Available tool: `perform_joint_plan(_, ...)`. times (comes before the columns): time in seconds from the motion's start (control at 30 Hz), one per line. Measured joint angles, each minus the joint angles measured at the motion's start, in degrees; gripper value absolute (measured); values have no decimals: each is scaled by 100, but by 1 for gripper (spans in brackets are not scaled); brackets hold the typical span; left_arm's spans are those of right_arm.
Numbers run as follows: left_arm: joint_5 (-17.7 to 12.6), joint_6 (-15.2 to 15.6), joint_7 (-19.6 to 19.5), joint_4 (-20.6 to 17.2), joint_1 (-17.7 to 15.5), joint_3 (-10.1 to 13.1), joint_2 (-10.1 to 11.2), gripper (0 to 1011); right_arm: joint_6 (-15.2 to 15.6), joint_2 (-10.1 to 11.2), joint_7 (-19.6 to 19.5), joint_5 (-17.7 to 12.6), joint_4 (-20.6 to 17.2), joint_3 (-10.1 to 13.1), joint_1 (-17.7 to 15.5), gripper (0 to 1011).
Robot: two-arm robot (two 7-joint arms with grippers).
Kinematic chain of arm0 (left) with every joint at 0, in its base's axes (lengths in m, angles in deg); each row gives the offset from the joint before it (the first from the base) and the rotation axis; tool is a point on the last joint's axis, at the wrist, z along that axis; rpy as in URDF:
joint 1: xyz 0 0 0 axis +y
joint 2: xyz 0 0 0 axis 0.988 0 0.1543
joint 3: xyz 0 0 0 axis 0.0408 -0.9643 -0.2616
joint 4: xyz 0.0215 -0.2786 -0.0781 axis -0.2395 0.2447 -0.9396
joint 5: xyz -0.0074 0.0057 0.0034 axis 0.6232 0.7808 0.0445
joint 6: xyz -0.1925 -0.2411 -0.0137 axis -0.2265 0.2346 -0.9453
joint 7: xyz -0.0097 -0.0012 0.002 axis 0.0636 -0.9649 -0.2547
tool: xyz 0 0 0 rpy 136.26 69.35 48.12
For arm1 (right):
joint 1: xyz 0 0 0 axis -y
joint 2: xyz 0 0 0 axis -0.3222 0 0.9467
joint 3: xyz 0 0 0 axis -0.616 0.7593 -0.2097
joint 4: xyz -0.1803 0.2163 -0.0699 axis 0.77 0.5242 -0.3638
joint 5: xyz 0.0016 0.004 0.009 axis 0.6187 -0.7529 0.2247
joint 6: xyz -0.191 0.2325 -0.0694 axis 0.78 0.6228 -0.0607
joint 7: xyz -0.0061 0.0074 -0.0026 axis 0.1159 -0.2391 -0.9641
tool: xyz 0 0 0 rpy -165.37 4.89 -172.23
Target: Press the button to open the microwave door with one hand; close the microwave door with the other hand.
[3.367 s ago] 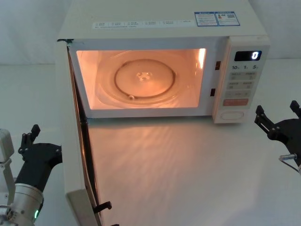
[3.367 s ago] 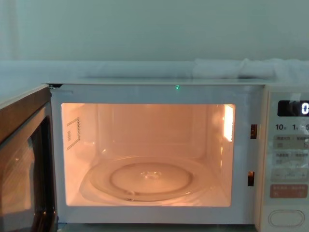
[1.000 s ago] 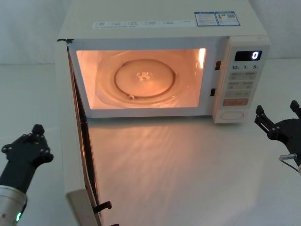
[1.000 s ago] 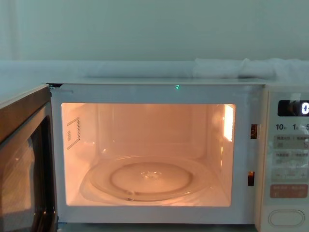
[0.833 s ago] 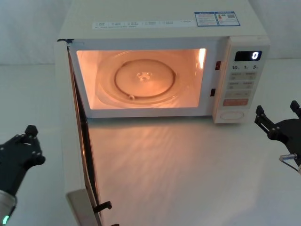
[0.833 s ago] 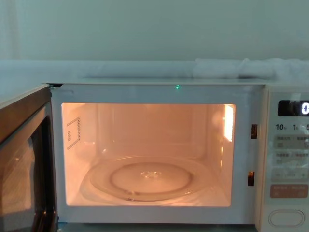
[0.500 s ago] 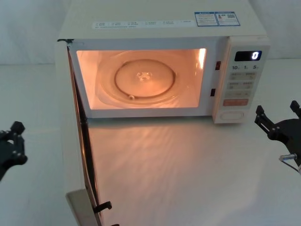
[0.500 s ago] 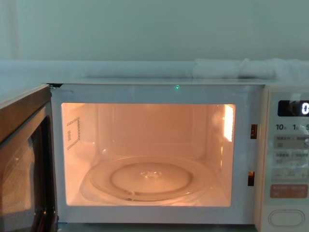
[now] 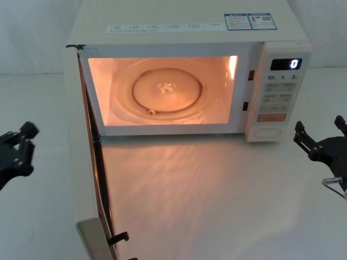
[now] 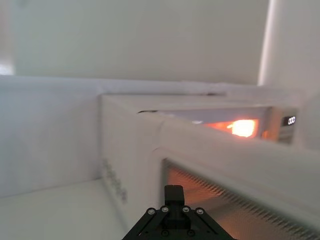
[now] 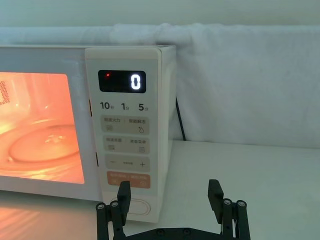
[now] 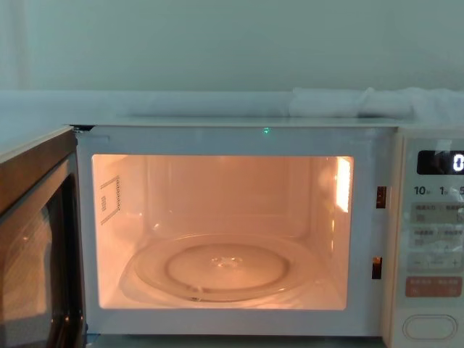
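Standing wide open, the microwave door (image 9: 81, 179) is yet to close: my left gripper (image 9: 16, 149), fingers unreadable, far left; right gripper (image 9: 321, 142), fingers spread, lower right.

head high, chest low — both face microwave (image 9: 184, 32)

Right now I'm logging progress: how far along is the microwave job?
Opening looks done: the microwave door stands swung wide and the cavity is lit. The right hand, open, sits off to the right of the button, not touching it. The left hand hovers outside the door, apart from it. Closing is left.
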State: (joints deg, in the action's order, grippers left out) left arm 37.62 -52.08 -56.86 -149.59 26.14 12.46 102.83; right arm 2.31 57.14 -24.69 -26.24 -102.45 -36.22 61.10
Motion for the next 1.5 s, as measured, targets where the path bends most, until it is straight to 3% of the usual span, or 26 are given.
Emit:
perform_joint_plan(0.13, 281, 175, -172, -78, -196, 258, 76, 0, 0, 0, 0, 0, 0, 0, 0, 1000)
perform_joint_plan(0.53, 532, 369, -619, 8, -835, 1082, 228, 0, 0, 0, 0, 0, 0, 0, 0, 1000)
perform_joint_plan(0.7, 269, 10, -579, 86, -1144, 1373, 140, 0, 0, 0, 0, 0, 0, 0, 0, 1000)
perform_joint_plan(1.0, 174, -58, -518, 122, -1261, 1608, 237, 0, 0, 0, 0, 0, 0, 0, 0, 1000)
perform_joint_plan(1.3, 126, 176, -631, 235, -1557, 2061, 426, 0, 0, 0, 0, 0, 0, 0, 0, 1000)
perform_joint_plan(1.5, 68, 596, -824, 326, -2013, 2555, 568, 0, 0, 0, 1, 0, 0, 0, 0, 1000)
